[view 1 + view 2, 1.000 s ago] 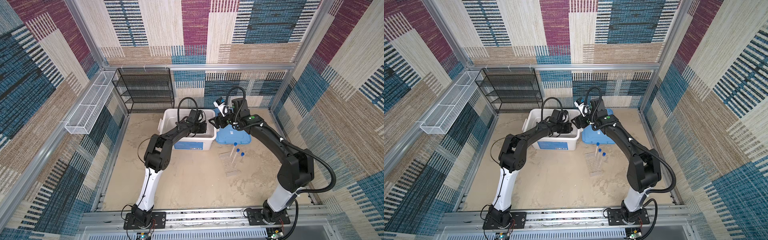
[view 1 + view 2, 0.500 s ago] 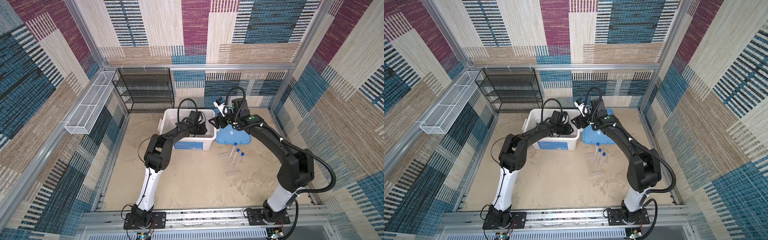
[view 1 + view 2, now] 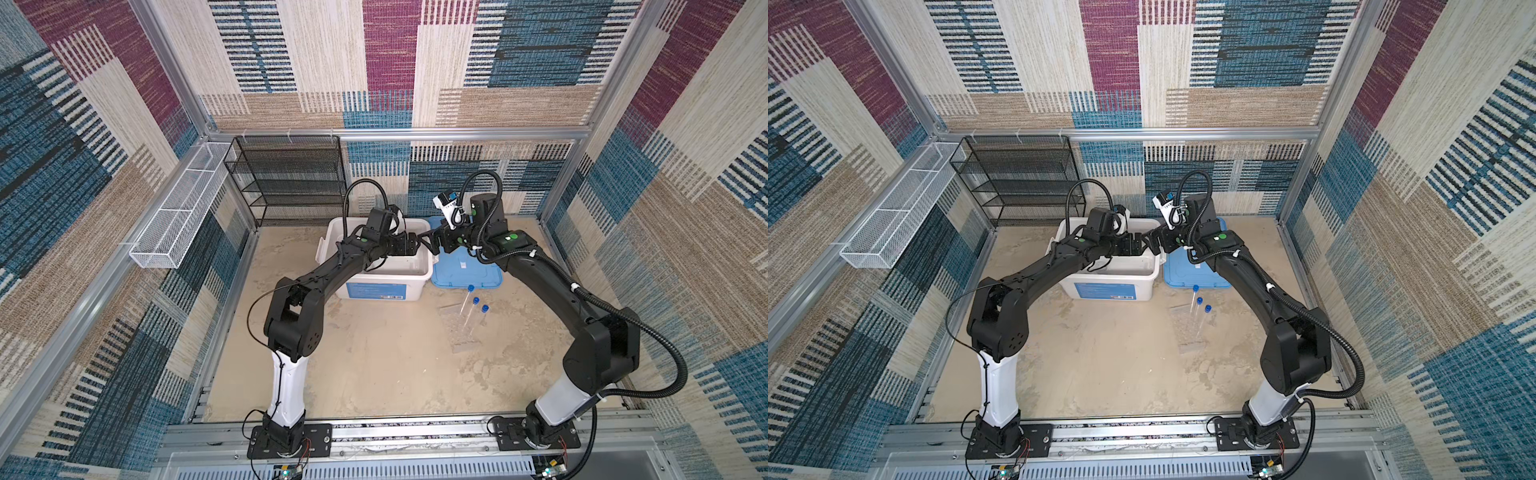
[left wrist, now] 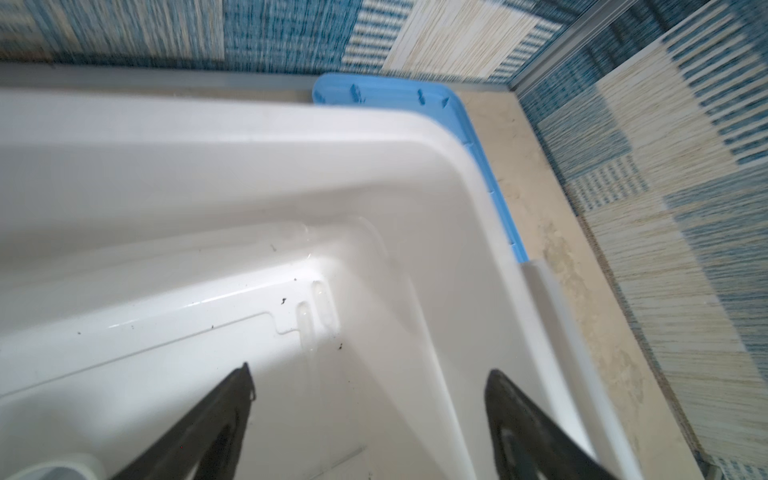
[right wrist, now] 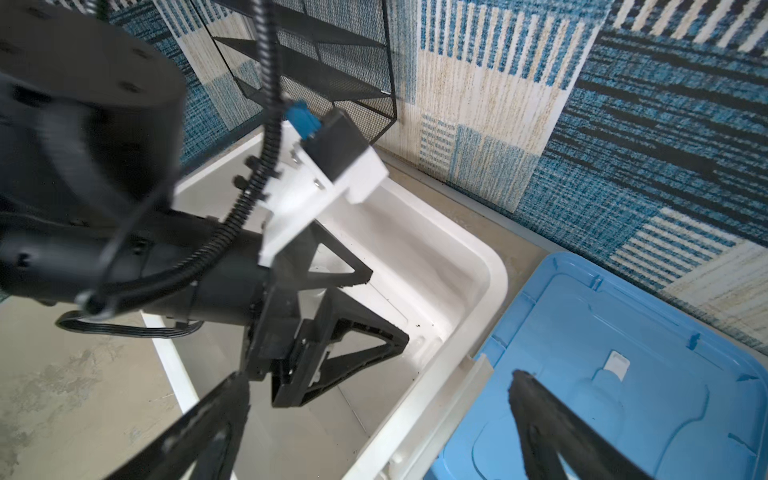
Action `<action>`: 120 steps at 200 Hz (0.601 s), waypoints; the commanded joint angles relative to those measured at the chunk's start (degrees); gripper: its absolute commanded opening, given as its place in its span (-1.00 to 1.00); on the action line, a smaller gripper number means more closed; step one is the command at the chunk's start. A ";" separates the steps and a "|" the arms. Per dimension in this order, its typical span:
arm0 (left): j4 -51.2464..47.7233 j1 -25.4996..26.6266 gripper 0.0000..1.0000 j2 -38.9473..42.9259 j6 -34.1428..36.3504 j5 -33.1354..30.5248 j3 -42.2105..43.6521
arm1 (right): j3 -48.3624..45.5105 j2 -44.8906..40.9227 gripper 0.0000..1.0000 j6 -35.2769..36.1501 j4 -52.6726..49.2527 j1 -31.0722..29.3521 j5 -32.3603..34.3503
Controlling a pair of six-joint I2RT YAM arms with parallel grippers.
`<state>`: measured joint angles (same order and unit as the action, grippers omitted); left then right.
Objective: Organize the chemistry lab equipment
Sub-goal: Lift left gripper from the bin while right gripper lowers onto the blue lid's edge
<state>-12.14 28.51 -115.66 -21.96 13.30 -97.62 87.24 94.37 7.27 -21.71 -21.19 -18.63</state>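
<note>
We saw the left claw (image 4: 370, 372) released and empty, about level with the bin's rim at its far right corner. The right claw (image 5: 378, 376) was also released and empty, above the bin's right rim beside the lid (image 3: 461, 270). Three tubes (image 3: 471, 309) lay over the rack (image 3: 459, 328) on the bench (image 3: 374, 365), near of the lid.

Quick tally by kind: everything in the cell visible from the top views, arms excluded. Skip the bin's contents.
Blue-capped tubes: 3
Clear rack: 1
White bin: 1
Blue lid: 1
Black mesh shelf: 1
White wire basket: 1
Total: 8
</note>
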 commanded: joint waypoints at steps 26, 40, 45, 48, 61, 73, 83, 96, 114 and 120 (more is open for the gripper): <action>4.71 0.05 0.98 10.64 -2.45 -2.27 6.27 | -1.16 -4.15 0.99 -4.48 4.57 0.16 3.45; 7.28 -0.01 0.98 15.18 -3.12 -1.26 10.45 | -2.41 -5.76 0.99 -6.15 5.61 0.52 3.52; 8.06 0.04 0.98 16.84 -3.30 -0.73 11.75 | -3.08 -6.45 0.99 -6.78 6.27 0.77 3.64; 8.36 0.05 0.98 17.75 -3.27 -0.36 12.34 | -3.50 -6.93 0.99 -7.13 6.69 0.92 3.72; 7.58 -0.07 0.99 20.93 -4.41 2.02 13.82 | -5.77 -8.92 0.99 -8.97 8.74 1.79 4.08; 2.92 -0.26 0.98 22.60 -5.06 5.22 12.51 | -7.78 -10.44 0.99 -9.58 10.33 2.57 4.88; 1.97 -0.05 0.98 24.55 -4.54 6.94 13.47 | -8.45 -11.06 0.99 -9.52 10.48 3.22 5.38; 4.98 -0.16 0.98 27.56 -4.99 9.26 17.15 | -8.43 -10.80 0.99 -10.13 9.67 4.56 5.39; 8.79 0.36 0.99 32.15 -5.98 8.66 22.58 | -8.39 -10.10 0.98 -11.75 8.73 6.74 4.47; 7.44 0.32 0.98 32.94 -5.91 8.97 22.67 | -8.63 -9.78 0.99 -12.22 8.65 7.31 4.08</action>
<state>-6.39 28.58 -86.15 -25.93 19.77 -77.97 79.00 83.99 -1.89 -14.61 -15.70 -14.39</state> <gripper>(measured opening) 0.993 0.993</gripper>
